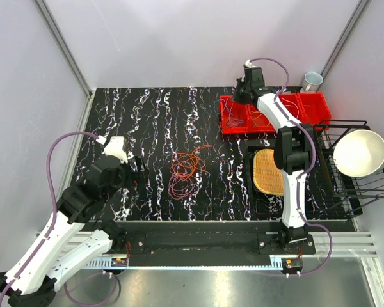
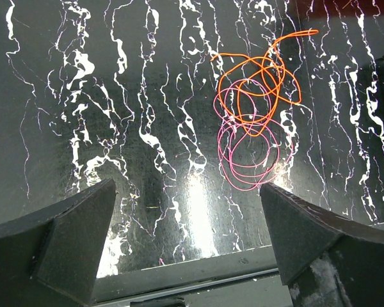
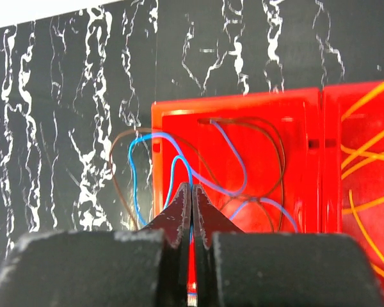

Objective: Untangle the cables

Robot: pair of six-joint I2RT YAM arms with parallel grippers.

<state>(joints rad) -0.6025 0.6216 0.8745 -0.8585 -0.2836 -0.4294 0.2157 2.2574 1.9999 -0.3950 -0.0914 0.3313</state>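
Currently: blue cable [image 3: 147, 135], draped over the red tray's [image 3: 262, 128] left wall, centre of the right wrist view. It seems pinched in my right gripper [image 3: 192, 192], whose jaws are pressed together, though the contact is obscured. Orange-and-pink tangle [image 1: 187, 169]: mid-frame overhead. Left gripper [image 2: 187, 188]: jaws wide, empty. Advice: get the blue loops fully inside the tray before releasing.

Orange-red cable [image 2: 256, 89] overlapping pink cable [image 2: 253, 160] (tangled), blue cable [image 3: 160, 134] across red tray [image 3: 237, 101]

Five cables [image 1: 187, 171]: one orange [image 1: 191, 163], one pink [image 1: 179, 187], one blue [image 3: 147, 135], one yellow [image 3: 368, 100], one brown. Three red bins [image 1: 246, 131] and two arms, left [image 1: 83, 201] and right [image 1: 293, 160]. One bowl [image 1: 360, 152], one rack [image 1: 371, 187], one mat [image 1: 267, 173], one cup [image 1: 313, 80].
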